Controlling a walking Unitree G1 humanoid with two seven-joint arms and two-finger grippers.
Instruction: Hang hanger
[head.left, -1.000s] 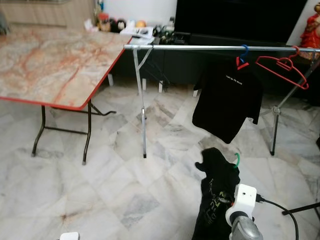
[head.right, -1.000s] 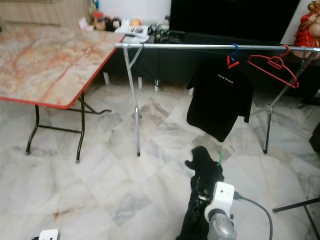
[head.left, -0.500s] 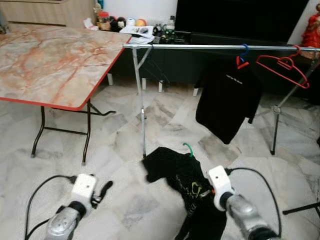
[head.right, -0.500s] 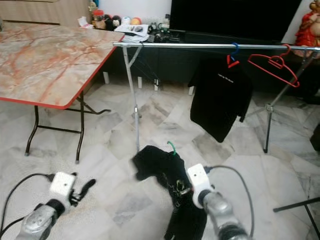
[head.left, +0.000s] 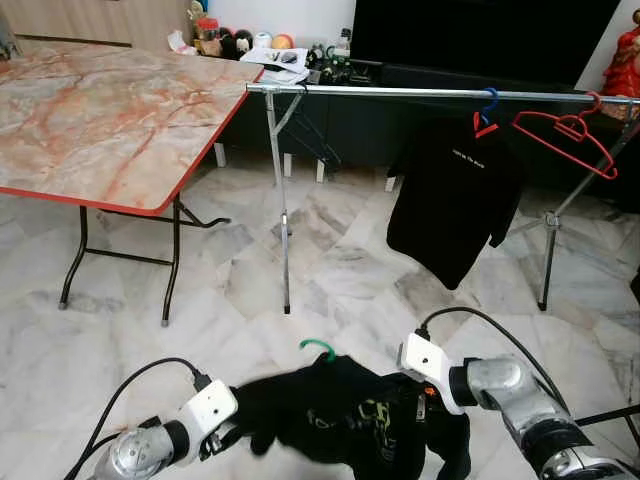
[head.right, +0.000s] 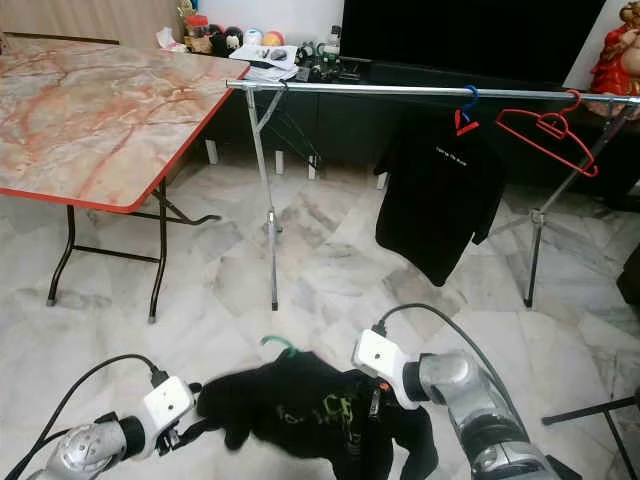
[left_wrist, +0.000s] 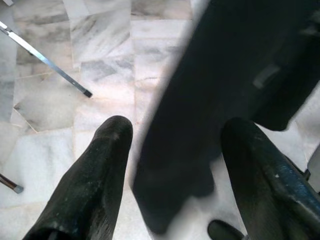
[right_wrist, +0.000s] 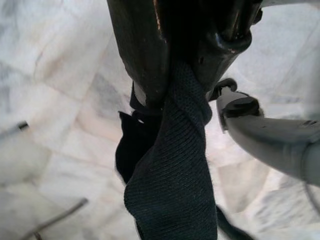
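1. Marble floor (head.left: 120, 340) spreads under a folding table (head.left: 100, 110) and a metal clothes rail (head.left: 400, 92).
2. On the rail hang a black T-shirt (head.left: 455, 195) and an empty red hanger (head.left: 570, 135).
3. Both arms reach low in front, the right one holding a dark shirt (head.left: 340, 420), on a green hanger (head.left: 318, 347).
4. Right gripper (right_wrist: 175, 65) is clamped on the shirt's cloth.
5. Left gripper (left_wrist: 175, 150) has its fingers (left_wrist: 100, 175) wide apart, with the shirt's edge between them.
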